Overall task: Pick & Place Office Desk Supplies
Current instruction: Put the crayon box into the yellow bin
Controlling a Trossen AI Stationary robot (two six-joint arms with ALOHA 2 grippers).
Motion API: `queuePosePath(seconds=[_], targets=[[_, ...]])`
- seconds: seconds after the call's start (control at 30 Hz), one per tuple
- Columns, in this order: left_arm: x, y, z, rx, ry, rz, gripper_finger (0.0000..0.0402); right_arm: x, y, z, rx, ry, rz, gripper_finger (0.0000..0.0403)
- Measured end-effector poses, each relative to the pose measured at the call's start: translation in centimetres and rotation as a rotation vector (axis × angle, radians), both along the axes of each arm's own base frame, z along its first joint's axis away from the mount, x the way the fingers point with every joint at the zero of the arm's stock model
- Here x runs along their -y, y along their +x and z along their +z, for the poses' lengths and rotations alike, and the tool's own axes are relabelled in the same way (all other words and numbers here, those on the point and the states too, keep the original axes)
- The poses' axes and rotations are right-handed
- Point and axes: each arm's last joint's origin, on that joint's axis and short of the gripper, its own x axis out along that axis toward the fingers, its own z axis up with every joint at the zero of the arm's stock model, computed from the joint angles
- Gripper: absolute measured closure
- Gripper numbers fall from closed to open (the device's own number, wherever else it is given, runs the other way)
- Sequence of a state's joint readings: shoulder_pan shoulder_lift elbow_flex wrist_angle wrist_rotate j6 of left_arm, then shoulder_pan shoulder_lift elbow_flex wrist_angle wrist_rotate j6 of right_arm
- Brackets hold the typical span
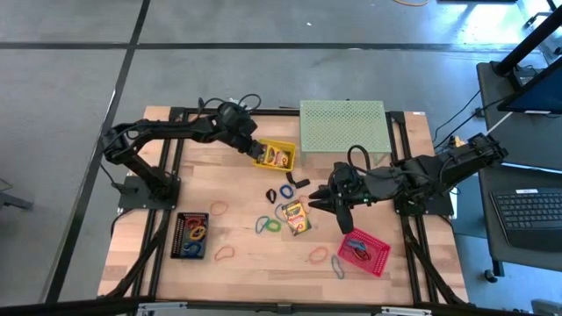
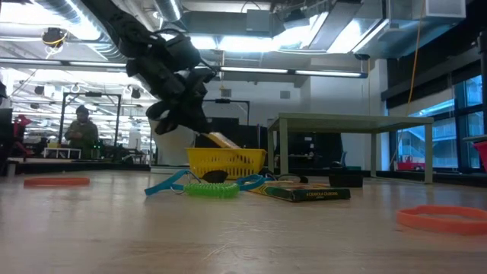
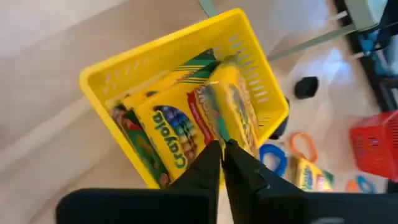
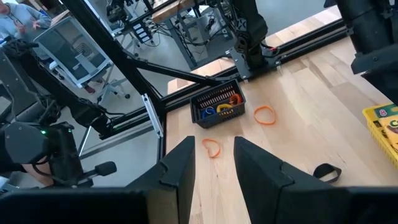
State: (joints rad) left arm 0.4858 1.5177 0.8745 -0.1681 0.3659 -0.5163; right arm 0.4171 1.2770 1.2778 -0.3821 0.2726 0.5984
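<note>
Left gripper [image 3: 222, 149] hangs over the yellow basket [image 1: 274, 155] at the back of the wooden table [image 1: 246, 263], fingers nearly pinched together, holding a crayon box by its edge; crayon boxes [image 3: 180, 127] lie in the basket right below its tips. Right gripper [image 1: 338, 211] hovers mid-table with its fingers parted and nothing between them. Just beside its tips lies a loose crayon box [image 1: 296, 218]; a blue rubber band [image 1: 285, 211] and a green rubber band [image 1: 271, 226] are near that. Orange rubber bands [image 1: 218, 209] are scattered farther toward the left arm's side, next to a black basket [image 1: 191, 233]. A red basket [image 1: 364, 252] sits close under the right arm. A pale green perforated stand [image 1: 342, 125] is at the back edge. Grey floor around; the low view shows a workshop with ceiling lights and a person [image 2: 79, 131] standing far behind.
</note>
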Motion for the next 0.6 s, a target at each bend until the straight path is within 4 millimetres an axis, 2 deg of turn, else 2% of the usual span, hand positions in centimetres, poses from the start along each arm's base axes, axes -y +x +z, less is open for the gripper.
queuePosePath(seconds=[0.4,0.53,0.6], targets=[[-0.3,-0.1,0.1,0.015,0.04,-0.034,0.0257,0.0,0.0,0.0,-0.003,0.02,-0.008,0.0291],[-0.2,0.2,0.8,0.098,-0.086,-0.137,0.0243,0.0,0.0,0.0,-0.003,0.02,-0.008,0.0291],[0.6,0.8,1.5,0.147,-0.174,-0.219,0.0243,0.0,0.0,0.0,-0.003,0.02,-0.008,0.0291]])
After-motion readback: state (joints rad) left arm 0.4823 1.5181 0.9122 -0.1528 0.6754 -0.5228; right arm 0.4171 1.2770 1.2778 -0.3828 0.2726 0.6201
